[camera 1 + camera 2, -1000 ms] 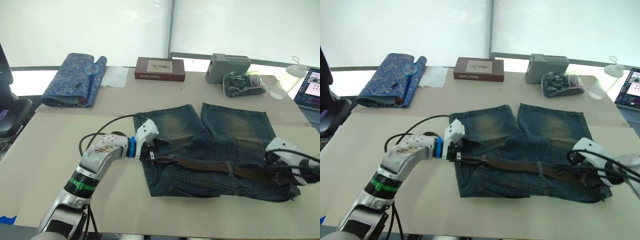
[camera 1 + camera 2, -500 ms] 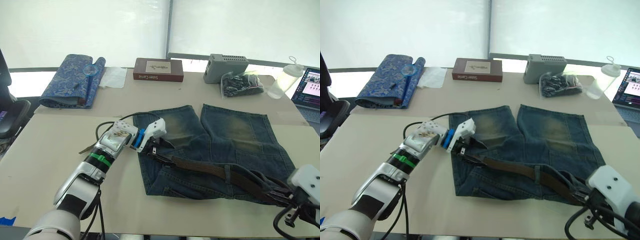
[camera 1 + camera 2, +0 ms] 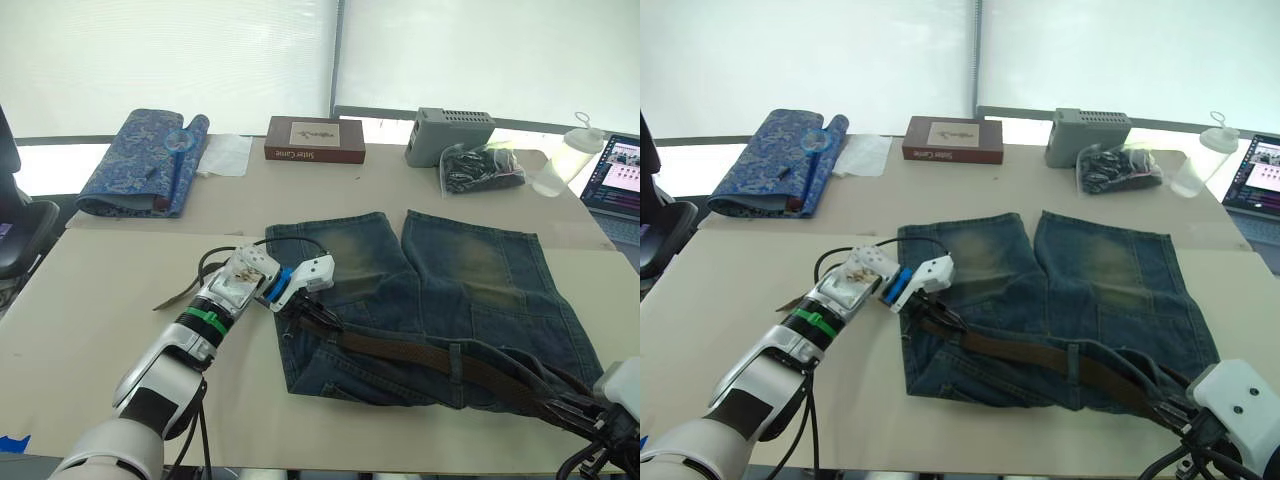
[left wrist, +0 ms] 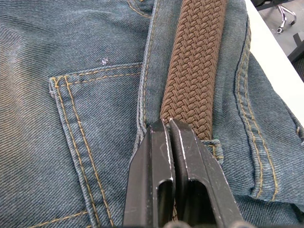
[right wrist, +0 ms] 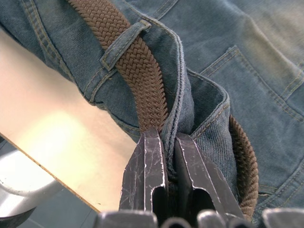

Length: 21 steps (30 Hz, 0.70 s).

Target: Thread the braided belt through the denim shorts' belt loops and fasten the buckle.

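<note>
The faded blue denim shorts point(image 3: 440, 290) lie flat on the table, waistband toward me. The brown braided belt point(image 3: 400, 350) runs along the waistband and passes under a belt loop point(image 3: 455, 358). My left gripper point(image 3: 308, 308) is at the waistband's left end. In the left wrist view its fingers point(image 4: 156, 156) are shut together, tips resting on the belt's edge point(image 4: 194, 71). My right gripper point(image 3: 1175, 418) is at the near right corner, shut on a fold of the waistband point(image 5: 190, 104) beside the belt point(image 5: 137, 76) and a loop point(image 5: 121, 45). The buckle is hidden.
Along the table's far side lie a blue patterned fabric roll point(image 3: 145, 160), a brown book point(image 3: 315, 138), a grey box point(image 3: 450, 135), a bag of dark items point(image 3: 483, 165) and a plastic bottle point(image 3: 565, 160). A laptop point(image 3: 620, 175) sits far right. The table's front edge is close to my right gripper.
My left gripper has shut at the waistband's left end. My right gripper has pulled toward the near right edge, dragging the waistband corner and belt with it.
</note>
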Tool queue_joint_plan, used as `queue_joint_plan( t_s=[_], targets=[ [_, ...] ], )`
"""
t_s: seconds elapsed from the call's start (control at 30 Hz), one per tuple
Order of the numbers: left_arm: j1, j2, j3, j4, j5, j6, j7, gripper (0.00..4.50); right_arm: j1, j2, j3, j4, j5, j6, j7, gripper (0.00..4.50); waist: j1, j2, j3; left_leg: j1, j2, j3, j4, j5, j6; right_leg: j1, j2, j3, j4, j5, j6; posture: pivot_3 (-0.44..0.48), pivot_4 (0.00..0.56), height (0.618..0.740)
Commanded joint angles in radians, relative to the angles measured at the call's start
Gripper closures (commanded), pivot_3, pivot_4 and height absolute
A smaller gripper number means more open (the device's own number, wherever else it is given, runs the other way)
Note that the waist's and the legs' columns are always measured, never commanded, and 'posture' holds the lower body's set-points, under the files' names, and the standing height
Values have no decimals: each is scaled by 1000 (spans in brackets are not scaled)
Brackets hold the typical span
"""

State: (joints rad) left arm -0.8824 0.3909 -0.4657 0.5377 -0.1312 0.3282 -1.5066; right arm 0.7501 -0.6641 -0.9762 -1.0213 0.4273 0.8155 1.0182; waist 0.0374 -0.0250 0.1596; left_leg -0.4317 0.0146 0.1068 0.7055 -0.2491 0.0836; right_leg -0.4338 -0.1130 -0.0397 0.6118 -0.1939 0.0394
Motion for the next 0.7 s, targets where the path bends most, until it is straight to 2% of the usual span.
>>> queue_joint_plan(
  t_s=[0.03,0.1,0.2,0.3,0.37,0.7],
  targets=[
    [-8,18,89,-47,-57,42,-5,4489,-6,-11,-24,1,18,-32,-14,4500,0,0,0,0,0,0,0,0,0,0,0,0,0,0,0,0,150,740],
    [-11,30,105,-76,-84,75,-41,4489,-3,-13,-19,5,23,-40,-16,4500,0,0,0,0,0,0,0,0,0,-1,0,0,0,0,0,0,150,740],
    [3,35,91,-111,-73,76,-52,3584,2,-15,3,11,32,-53,-14,4500,0,0,0,0,0,0,0,0,0,-1,0,0,1,0,0,0,150,740],
    [6,10,74,-82,-26,37,9,2259,7,-15,15,5,40,-60,-16,4500,5,0,0,0,0,0,0,0,0,0,0,0,0,0,0,0,150,740],
    [6,5,61,-67,-4,-3,5,1430,11,-14,17,-1,44,-62,-21,4500,4,0,0,0,-1,0,0,0,0,1,-1,0,0,0,0,0,150,740],
    [-43,-16,-29,110,128,-175,-48,1430,90,36,7,-26,58,-108,-28,4500,4,0,0,0,0,0,0,0,0,1,0,0,0,0,0,0,150,740]
  ],
)
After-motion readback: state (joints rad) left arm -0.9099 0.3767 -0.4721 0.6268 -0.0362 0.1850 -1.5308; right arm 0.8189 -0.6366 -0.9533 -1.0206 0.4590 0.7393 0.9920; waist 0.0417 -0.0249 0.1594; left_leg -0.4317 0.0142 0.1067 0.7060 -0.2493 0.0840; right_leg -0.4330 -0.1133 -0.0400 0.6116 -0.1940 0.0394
